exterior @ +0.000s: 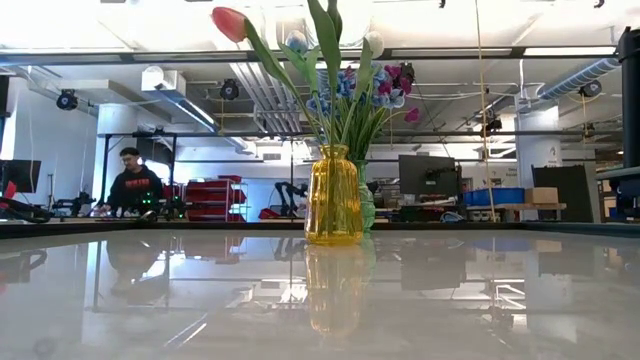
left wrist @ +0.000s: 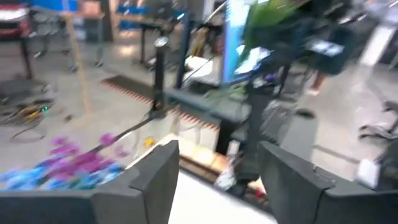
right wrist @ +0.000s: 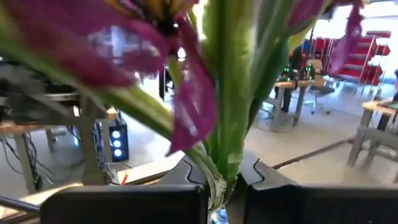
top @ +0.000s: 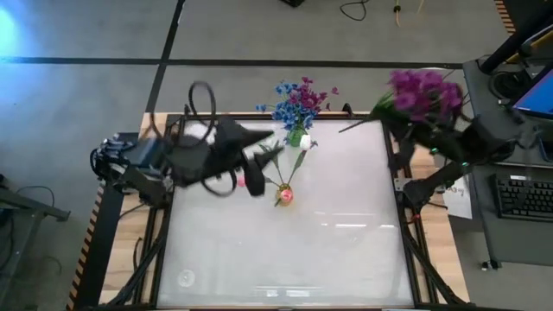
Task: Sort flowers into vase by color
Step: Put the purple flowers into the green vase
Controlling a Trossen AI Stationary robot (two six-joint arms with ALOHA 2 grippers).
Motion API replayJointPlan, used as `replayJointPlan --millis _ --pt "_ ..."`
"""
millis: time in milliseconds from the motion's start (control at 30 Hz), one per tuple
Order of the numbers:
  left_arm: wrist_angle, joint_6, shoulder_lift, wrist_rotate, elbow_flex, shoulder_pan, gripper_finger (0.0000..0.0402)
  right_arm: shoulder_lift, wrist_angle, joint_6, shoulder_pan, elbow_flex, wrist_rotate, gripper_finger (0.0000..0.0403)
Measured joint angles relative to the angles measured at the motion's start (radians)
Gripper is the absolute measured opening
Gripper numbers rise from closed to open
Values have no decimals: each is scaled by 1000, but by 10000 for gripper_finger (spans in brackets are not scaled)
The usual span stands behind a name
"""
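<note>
A yellow vase [exterior: 333,195] stands on the table with a pink tulip [exterior: 228,22] and pale buds in it; from above the yellow vase [top: 283,195] shows mid-table. Behind it a green vase [top: 296,136] holds blue and purple flowers [top: 295,99]. My left gripper [top: 259,164] hovers open just left of the vases, with nothing between its fingers [left wrist: 155,177]. My right gripper [right wrist: 224,186] is shut on a bunch of purple flowers [top: 423,93] over the table's far right corner. My right gripper pinches the green stems [right wrist: 222,177] of the purple bunch between its two fingers, several stems together. The blossoms [right wrist: 155,37] spread beyond the fingers. The bunch is lifted clear of the table, its heads toward the far edge.
The white table top [top: 346,250] lies bare toward its near edge. A keyboard [top: 523,197] and a monitor sit on a desk right of the table. A person [exterior: 132,185] sits in the room beyond the far edge.
</note>
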Motion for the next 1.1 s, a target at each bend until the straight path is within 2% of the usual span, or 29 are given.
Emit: replayJointPlan --millis 167,300,400,467,633,767,900,967,1100 --pt "-287 -39 -2 81 104 80 161 -44 -101 109 -10 -15 -9 13" --pt "-475 -41 -3 120 124 138 124 -59 -113 158 -34 -62 -88 13" --pt "-545 -28 -19 194 116 196 91 -59 -111 167 -70 -104 -95 13" --pt "-563 0 -31 257 110 246 65 -55 -107 175 -110 -127 -106 13" --pt "-559 163 -47 431 99 376 7 -1 -79 217 -239 -135 -233 13" --pt "-533 275 -68 567 84 510 7 52 -24 152 -347 -134 -293 13" --pt "-460 349 -83 820 25 685 1 94 58 139 -516 -114 -573 13" --pt "-450 386 -85 922 -10 763 1 106 96 146 -601 -102 -666 13" --pt "-426 466 -93 1044 -105 876 0 126 107 151 -745 -99 -694 13"
